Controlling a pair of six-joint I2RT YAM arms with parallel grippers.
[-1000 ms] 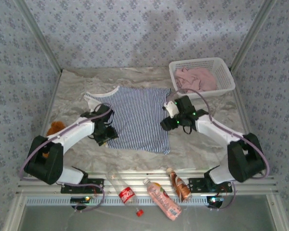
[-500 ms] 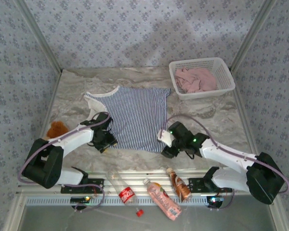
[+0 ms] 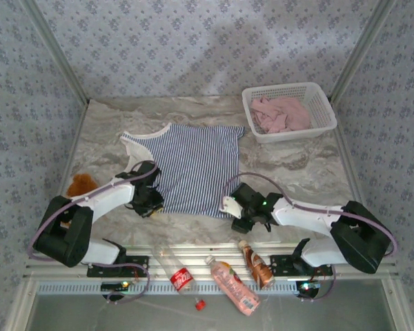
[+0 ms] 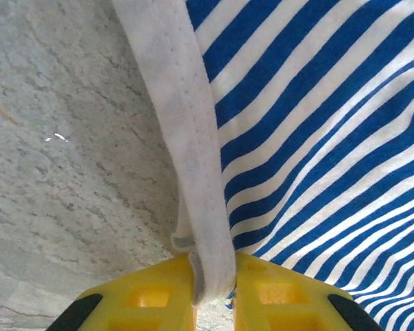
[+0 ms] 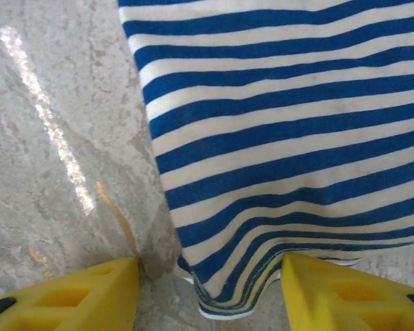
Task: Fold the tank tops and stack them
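Low in the frame, the left tool (image 4: 214, 286) pinches the limp striped top (image 3: 193, 169) by its white trim; the right tool (image 5: 210, 289) gapes astride its corner.

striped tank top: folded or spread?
Spread, not folded. The striped tank top lies flat on the table, whole outline showing, straps toward the left side.

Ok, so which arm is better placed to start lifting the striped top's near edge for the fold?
Left. The left tool is clamped on the white trim of the striped tank top. The right tool straddles the near corner with fingers apart, gripping nothing yet.
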